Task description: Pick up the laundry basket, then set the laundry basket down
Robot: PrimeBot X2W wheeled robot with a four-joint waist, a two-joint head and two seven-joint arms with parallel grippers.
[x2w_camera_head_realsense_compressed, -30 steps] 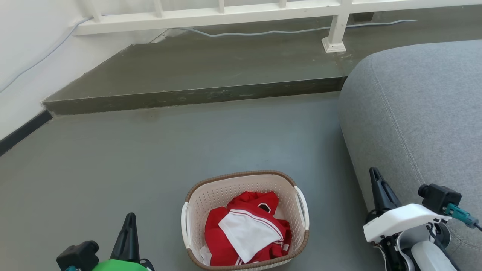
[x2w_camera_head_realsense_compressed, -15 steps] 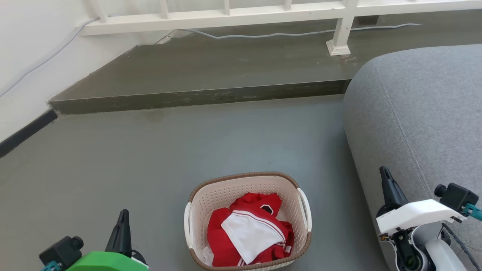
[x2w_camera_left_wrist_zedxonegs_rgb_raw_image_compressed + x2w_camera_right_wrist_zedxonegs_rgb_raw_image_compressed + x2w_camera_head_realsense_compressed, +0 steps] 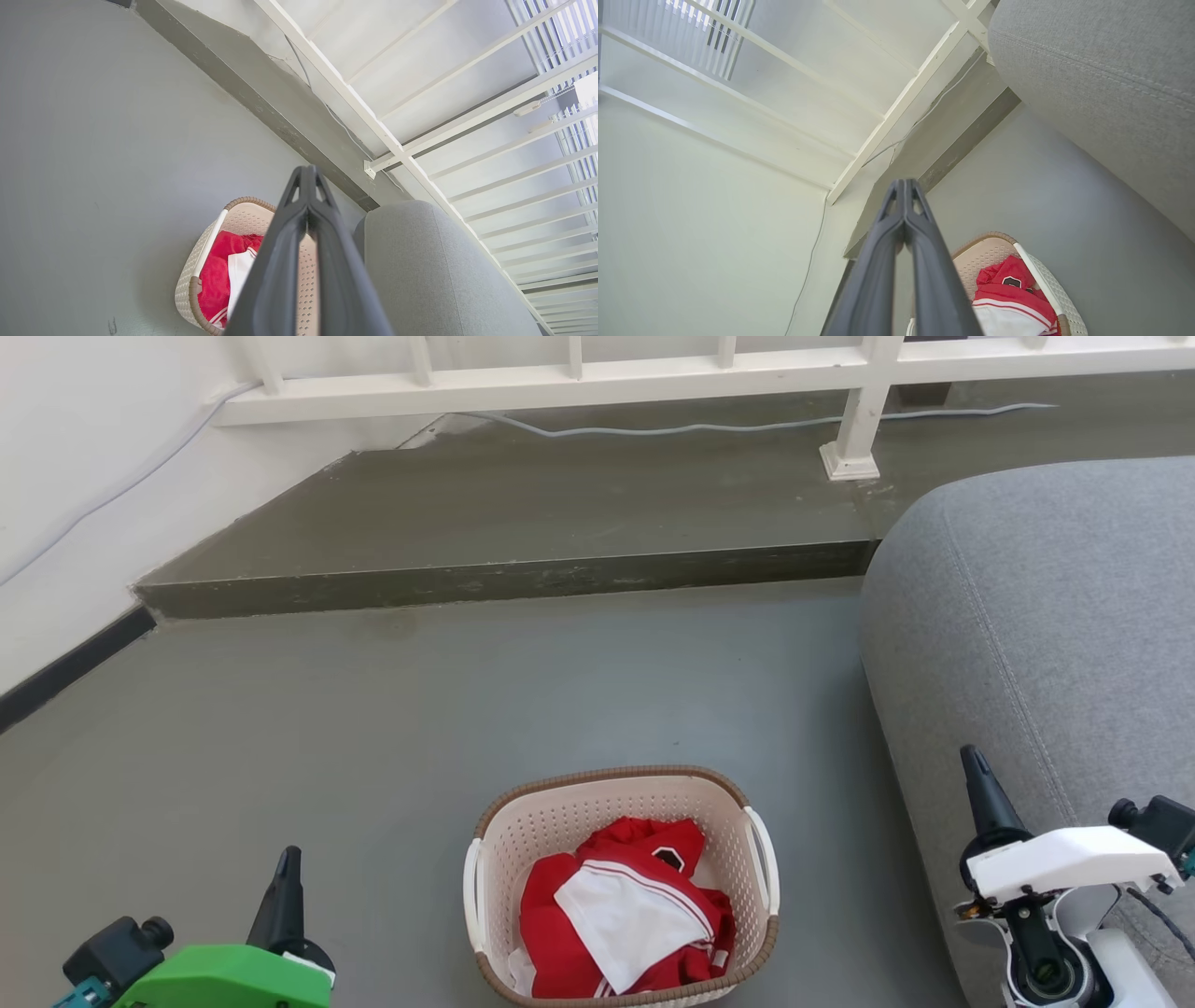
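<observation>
The laundry basket (image 3: 523, 831) stands on the grey floor at the bottom middle of the head view, cream and perforated, with a brown rim and white side handles. Red and white clothes (image 3: 621, 919) lie inside it. My left gripper (image 3: 285, 863) is at the lower left, well to the left of the basket, fingers together and empty. My right gripper (image 3: 974, 761) is at the lower right, against the sofa's edge, also shut and empty. The left wrist view has the basket (image 3: 208, 242) partly behind my shut left gripper (image 3: 307, 170). In the right wrist view the basket (image 3: 985, 256) sits beyond my shut right gripper (image 3: 904, 183).
A grey sofa (image 3: 1046, 625) fills the right side, close to the basket. A raised dark step (image 3: 504, 574) crosses the floor ahead, with a white railing (image 3: 560, 378) and a cable (image 3: 653, 427) behind it. A white wall (image 3: 56, 476) runs along the left.
The head view has shifted, so the whole scene sits a little lower and further right. Both grippers have moved outward from the basket. The basket stays on the floor.
</observation>
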